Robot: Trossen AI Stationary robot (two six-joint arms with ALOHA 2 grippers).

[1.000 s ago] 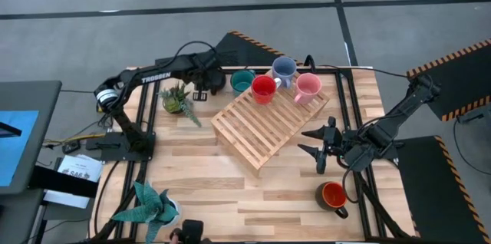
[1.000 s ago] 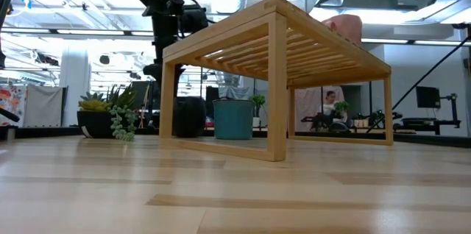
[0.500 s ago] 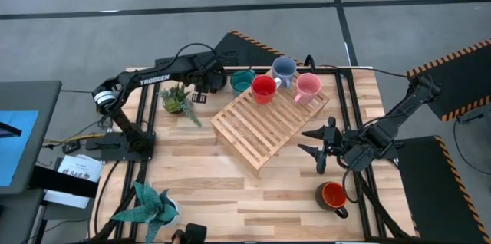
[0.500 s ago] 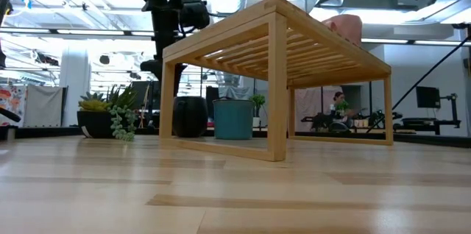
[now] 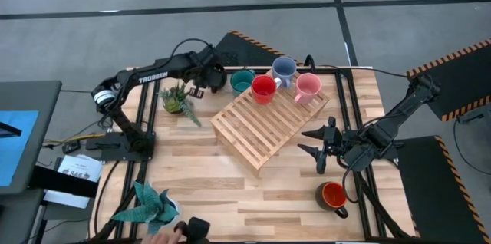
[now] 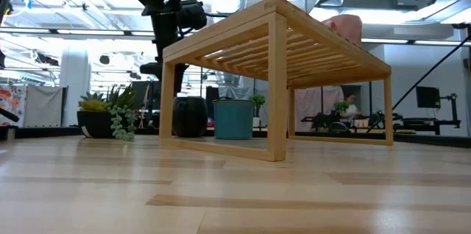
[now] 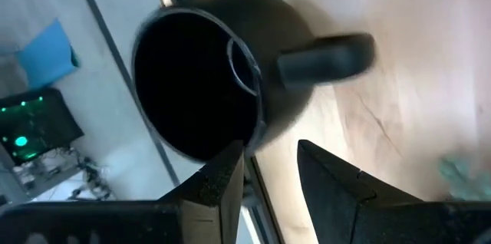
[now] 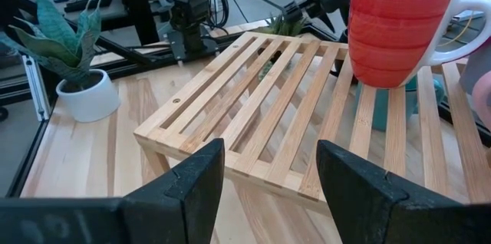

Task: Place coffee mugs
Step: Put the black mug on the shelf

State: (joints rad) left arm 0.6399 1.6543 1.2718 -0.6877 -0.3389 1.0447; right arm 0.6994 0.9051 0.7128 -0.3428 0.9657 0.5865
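A black mug (image 7: 207, 83) stands on the table (image 5: 199, 167) at the far left, beside the rack's leg (image 6: 190, 116). My left gripper (image 7: 270, 148) hovers open just above it (image 5: 212, 83), one finger over the mug's mouth and the other outside, near the handle (image 7: 326, 54). The teal mug (image 5: 242, 81) stands on the table next to it. The red mug (image 5: 263, 89) and the pink mug (image 5: 308, 87) stand on the far end of the wooden slatted rack (image 5: 261, 125), with the lavender-blue mug (image 5: 284, 67) at its far edge. An orange-red mug (image 5: 333, 195) sits near the right front. My right gripper (image 5: 307, 143) waits open to the right of the rack.
A small succulent (image 5: 176, 100) stands left of the rack, close to my left arm. A snake plant in a white pot (image 5: 149, 206) is at the near left corner. A person's hand (image 5: 161, 235) with a dark object shows at the near edge. Bare wood lies in front of the rack.
My left gripper has rolled about its own axis above the black mug while keeping roughly its place. The mug has stayed on the table. My right arm has kept still.
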